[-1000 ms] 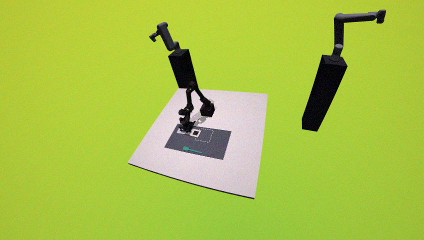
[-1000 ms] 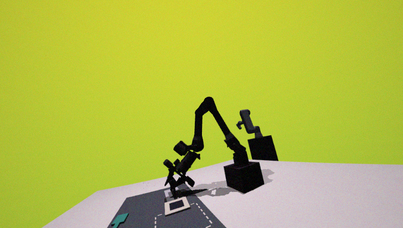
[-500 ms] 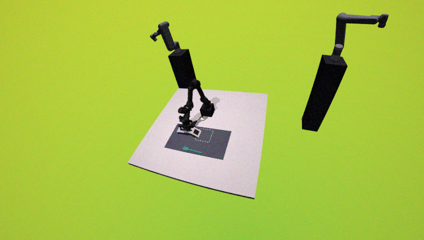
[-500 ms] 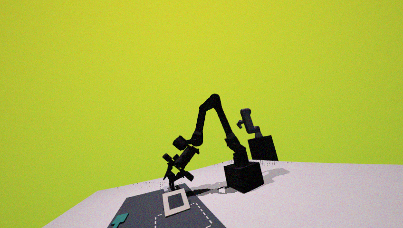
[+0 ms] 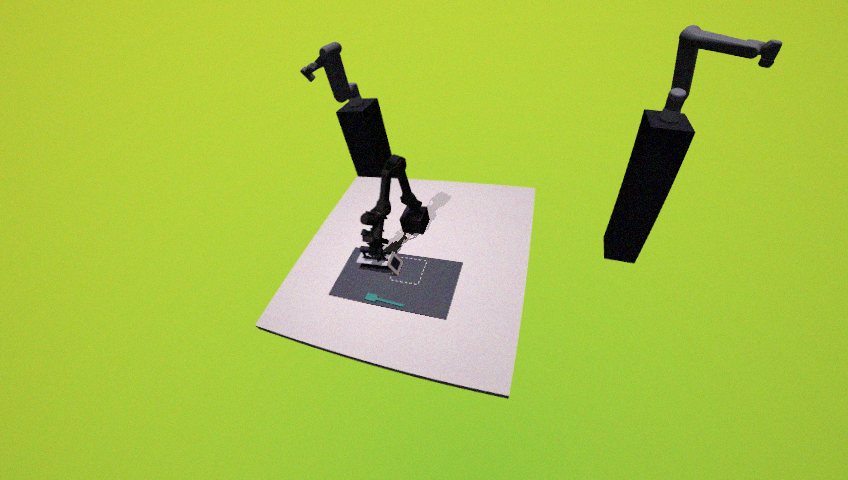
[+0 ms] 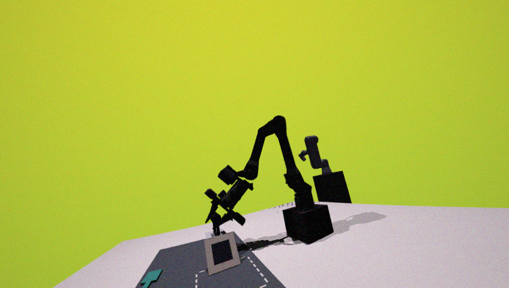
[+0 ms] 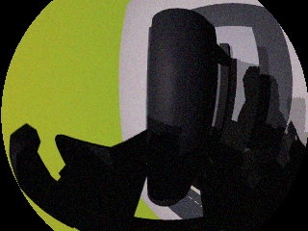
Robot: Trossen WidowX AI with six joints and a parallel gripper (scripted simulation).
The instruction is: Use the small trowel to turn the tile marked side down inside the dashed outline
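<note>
My gripper [image 5: 373, 255] [image 6: 216, 231] is low over the mat's far left part, shut on the trowel. The trowel's dark handle [image 7: 180, 72] fills the middle of the wrist view; its blade is mostly hidden. The tile [image 5: 395, 263] [image 6: 222, 252] is tipped up steeply beside the gripper. Its light rim and dark square mark face away from the gripper, toward the exterior camera. Its lower edge is at the left side of the dashed outline [image 5: 418, 283] [image 6: 257, 269]. Contact between trowel and tile is not clear to see.
A teal spatula-shaped tool [image 5: 386, 300] [image 6: 152, 276] lies on the dark mat [image 5: 434, 303] [image 6: 178, 260], near its front edge. A pale flat strip [image 5: 363, 259] shows under the gripper. Two other grey arms stand on black pillars beyond the white table [image 5: 493, 237].
</note>
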